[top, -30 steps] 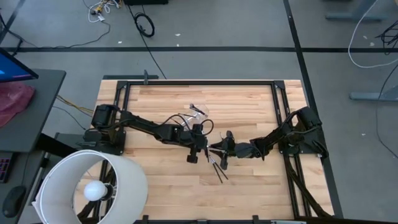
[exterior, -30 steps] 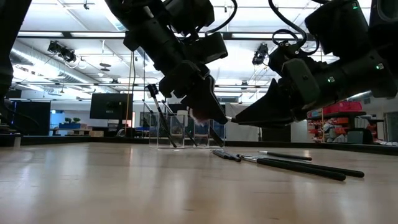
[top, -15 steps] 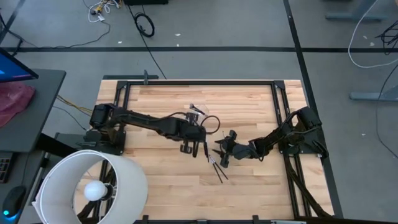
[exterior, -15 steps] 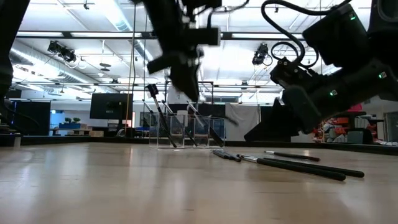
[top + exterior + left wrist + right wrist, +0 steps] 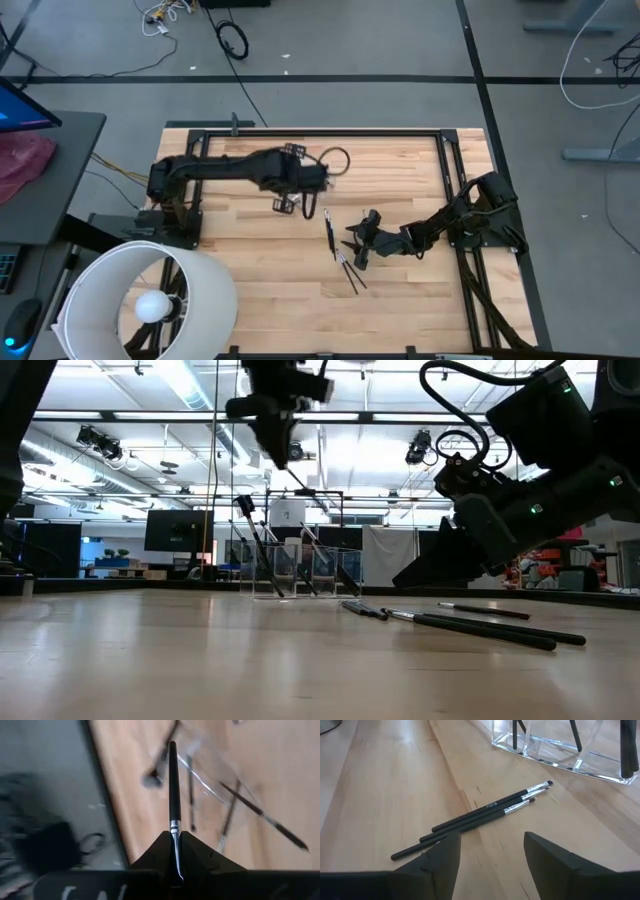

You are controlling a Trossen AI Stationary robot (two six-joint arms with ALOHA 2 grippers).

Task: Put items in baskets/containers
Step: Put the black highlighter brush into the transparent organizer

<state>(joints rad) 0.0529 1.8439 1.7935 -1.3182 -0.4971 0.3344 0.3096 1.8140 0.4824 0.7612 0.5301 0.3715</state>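
Note:
My left gripper (image 5: 296, 205) is high above the table (image 5: 276, 422), near the clear container, and shut on one slim dark brush (image 5: 173, 780). The container (image 5: 300, 572) (image 5: 560, 747) stands on its base with several brushes leaning inside (image 5: 256, 550); in the high view the left arm covers it. Three loose brushes (image 5: 485, 815) (image 5: 327, 228) lie flat between the container and my right gripper. More brushes (image 5: 352, 275) (image 5: 480, 625) lie nearer the near edge. My right gripper (image 5: 490, 845) (image 5: 352, 252) is open, low over the table, touching nothing. My left gripper pinches the brush between its two fingertips at the end by the silver band (image 5: 173, 826). The long dark handle (image 5: 172, 765) sticks straight out past the fingers, in line with them. The brush (image 5: 302, 482) is lifted clear and slants down toward the container.
A big white lampshade (image 5: 150, 300) with a bulb sits at the table's near left corner. A black frame (image 5: 320, 130) runs around the wooden top. A cable loop (image 5: 335, 160) rides on the left arm. Bare wood lies left of the container.
My left gripper has risen from a little above the table beside the right gripper, carrying the brush, and has moved toward the far edge over the container. My right gripper has drawn back a little toward the table's right and stayed low. The loose brushes have not moved, except one that has shifted a little to the right.

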